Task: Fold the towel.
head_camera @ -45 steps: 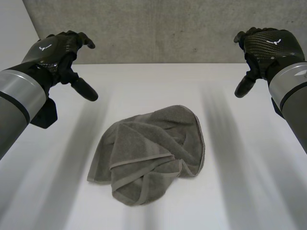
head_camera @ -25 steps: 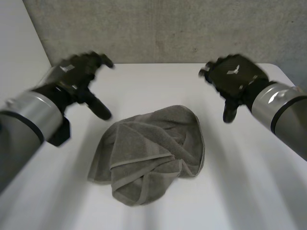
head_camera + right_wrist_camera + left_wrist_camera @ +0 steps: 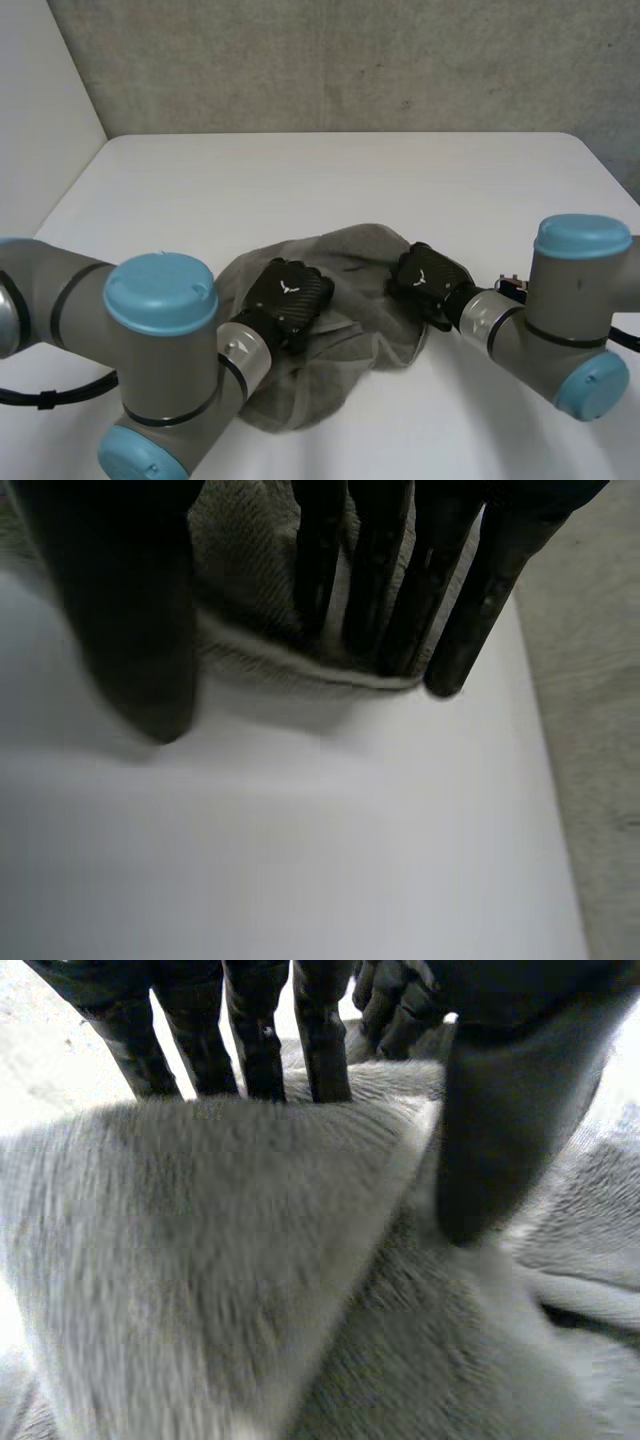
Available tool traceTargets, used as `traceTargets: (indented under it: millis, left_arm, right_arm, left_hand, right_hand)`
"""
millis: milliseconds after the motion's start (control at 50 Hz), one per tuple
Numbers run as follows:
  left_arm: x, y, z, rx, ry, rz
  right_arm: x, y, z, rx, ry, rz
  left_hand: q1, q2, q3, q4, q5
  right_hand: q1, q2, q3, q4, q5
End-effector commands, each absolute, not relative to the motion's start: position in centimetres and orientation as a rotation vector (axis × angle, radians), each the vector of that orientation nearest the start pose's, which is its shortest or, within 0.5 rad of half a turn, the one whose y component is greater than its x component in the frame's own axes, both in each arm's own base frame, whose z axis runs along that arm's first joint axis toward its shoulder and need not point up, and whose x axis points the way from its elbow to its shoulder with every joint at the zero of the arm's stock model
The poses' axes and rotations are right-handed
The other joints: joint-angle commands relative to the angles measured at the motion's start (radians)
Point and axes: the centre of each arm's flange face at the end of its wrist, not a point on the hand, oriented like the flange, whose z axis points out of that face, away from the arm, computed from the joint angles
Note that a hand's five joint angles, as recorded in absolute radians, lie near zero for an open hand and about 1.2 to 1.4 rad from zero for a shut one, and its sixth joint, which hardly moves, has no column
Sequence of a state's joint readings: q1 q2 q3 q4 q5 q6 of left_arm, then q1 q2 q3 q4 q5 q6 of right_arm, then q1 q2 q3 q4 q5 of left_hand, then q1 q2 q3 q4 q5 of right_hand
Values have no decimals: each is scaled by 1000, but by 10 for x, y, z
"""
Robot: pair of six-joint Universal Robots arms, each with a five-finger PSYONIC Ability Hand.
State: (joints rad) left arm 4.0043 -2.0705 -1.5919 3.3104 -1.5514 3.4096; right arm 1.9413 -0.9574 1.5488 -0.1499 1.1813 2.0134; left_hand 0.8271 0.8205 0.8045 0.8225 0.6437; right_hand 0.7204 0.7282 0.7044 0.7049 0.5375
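A crumpled grey towel (image 3: 350,325) lies in a heap in the middle of the white table (image 3: 330,180). My left hand (image 3: 287,298) rests on the heap's left part. In the left wrist view its straight fingers (image 3: 255,1040) stand behind a raised fold of the towel (image 3: 200,1260), with the thumb (image 3: 500,1120) on the near side, spread apart. My right hand (image 3: 428,280) is at the heap's right edge. In the right wrist view its straight fingertips (image 3: 380,590) touch the towel's hem (image 3: 300,672), and the thumb (image 3: 130,610) hangs over bare table.
A grey concrete wall (image 3: 350,60) closes off the back of the table. Both arms reach across the near part of the table, left (image 3: 160,350) and right (image 3: 570,310). Bare white table (image 3: 300,830) lies beside the towel's right edge.
Both hands have come down from high above the table's far sides onto the towel, the left onto its middle-left, the right onto its right edge. The towel's right side looks slightly pressed in.
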Motion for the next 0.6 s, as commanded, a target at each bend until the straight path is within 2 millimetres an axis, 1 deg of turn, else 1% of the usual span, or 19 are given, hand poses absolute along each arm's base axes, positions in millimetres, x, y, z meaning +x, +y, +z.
traceTargets:
  millis: [20,40,140,160,200,220,260,280,300,320,360,380,420,440,460,480,520,580,600]
  left_arm:
    - [-332,-186,155,1298,2403,-1932]
    - [-332,-186,155,1298,2403,-1932]
    - [-332,-194,182,1253,2334,-2045]
    - [-332,-194,182,1253,2334,-2046]
    - [-330,-206,198,1195,2294,-2113]
    - [-330,-206,198,1194,2293,-2113]
    - [-323,-233,211,1091,2245,-2166]
    - [-323,-233,211,1091,2245,-2166]
    - [-315,-251,219,1023,2203,-2194]
    - [-315,-251,219,1022,2202,-2194]
    - [-299,-291,234,909,2088,-2237]
    - [-299,-291,234,909,2087,-2237]
    - [-283,-328,243,845,1968,-2227]
    - [-283,-328,243,845,1968,-2227]
    - [-277,-344,247,826,1910,-2221]
    - [-277,-344,247,826,1910,-2221]
    - [-266,-368,251,794,1833,-2207]
    - [-258,-379,249,781,1819,-2182]
    - [-258,-379,249,781,1819,-2182]
  right_arm:
    - [289,-280,126,-2028,1694,-1881]
    - [289,-280,126,-2028,1694,-1881]
    - [289,-280,139,-1966,1698,-1924]
    - [289,-280,139,-1966,1698,-1924]
    - [288,-282,148,-1923,1716,-1947]
    - [288,-282,148,-1923,1716,-1947]
    - [286,-283,160,-1837,1760,-1961]
    - [286,-283,160,-1837,1760,-1961]
    - [284,-283,166,-1770,1803,-1957]
    - [284,-283,166,-1769,1804,-1957]
    - [280,-277,178,-1610,1905,-1867]
    - [280,-277,178,-1609,1905,-1866]
    - [278,-266,188,-1468,1984,-1722]
    - [278,-266,188,-1467,1984,-1721]
    - [279,-263,194,-1409,2003,-1663]
    - [279,-263,194,-1408,2003,-1663]
    - [280,-256,200,-1322,2022,-1585]
    - [281,-253,204,-1251,2020,-1553]
    - [281,-253,204,-1250,2020,-1553]
  left_hand:
    - [569,575,591,573,578]
    - [569,576,592,574,578]
    - [569,576,592,574,578]
    - [569,576,592,574,578]
    - [569,576,592,574,578]
    - [569,576,592,574,578]
    - [569,576,592,574,578]
    - [569,576,592,574,578]
    - [569,576,592,574,578]
    - [569,576,592,574,578]
    - [569,576,592,574,578]
    - [569,576,592,574,578]
    - [569,576,592,574,578]
    - [569,576,592,574,578]
    - [569,576,592,574,578]
    - [569,576,592,574,578]
    - [569,576,592,574,578]
    - [552,559,575,557,561]
    - [552,558,575,556,561]
  right_hand:
    - [651,644,667,667,660]
    - [653,646,669,669,662]
    - [676,668,692,691,684]
    - [676,668,692,691,684]
    - [676,668,692,691,684]
    - [676,668,692,691,684]
    - [676,668,692,691,684]
    - [676,668,692,691,684]
    - [676,668,692,691,684]
    - [676,668,692,691,684]
    - [676,668,692,691,684]
    - [676,668,692,691,684]
    - [676,668,692,691,684]
    - [676,668,692,691,684]
    - [676,668,692,691,684]
    - [676,668,692,691,684]
    - [676,668,692,691,684]
    - [676,668,692,691,684]
    - [676,668,692,691,684]
